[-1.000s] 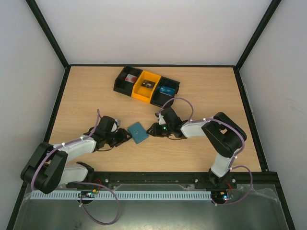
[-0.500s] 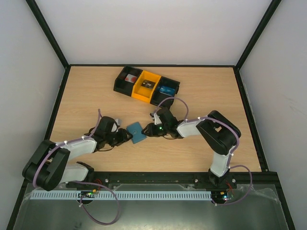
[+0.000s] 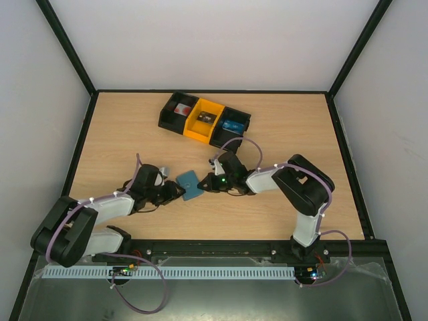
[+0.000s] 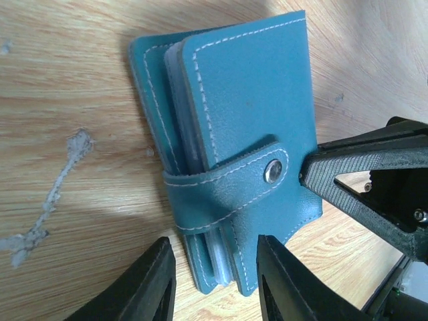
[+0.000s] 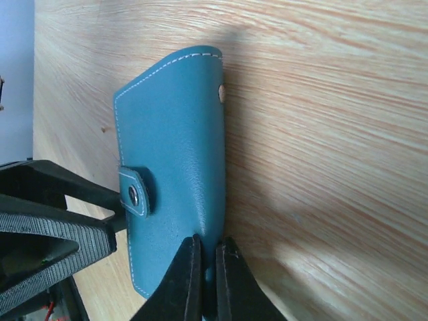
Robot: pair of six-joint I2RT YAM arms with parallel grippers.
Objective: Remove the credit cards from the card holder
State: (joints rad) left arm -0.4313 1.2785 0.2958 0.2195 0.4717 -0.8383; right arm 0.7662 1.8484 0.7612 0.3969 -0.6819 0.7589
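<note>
The slate-blue card holder (image 3: pixel 190 184) lies on the table between my two arms, its snap tab (image 4: pixel 267 170) fastened. In the left wrist view pale credit card edges (image 4: pixel 219 259) show between the covers at the card holder's (image 4: pixel 241 114) near end. My left gripper (image 3: pixel 175 191) is open, and its fingers (image 4: pixel 148 287) straddle that near end without touching it (image 4: pixel 217 287). My right gripper (image 3: pixel 208 182) is shut on the long folded edge of the card holder (image 5: pixel 174 167), pinching it between both fingertips (image 5: pixel 208 281).
A row of bins stands at the back of the table: a black one (image 3: pixel 175 112), a yellow one (image 3: pixel 204 122) and a black one holding a bright blue item (image 3: pixel 233 125). Black frame rails border the table.
My right gripper moved left up to the card holder and closed on its edge. My left gripper crept a little closer and its jaws narrowed slightly.
</note>
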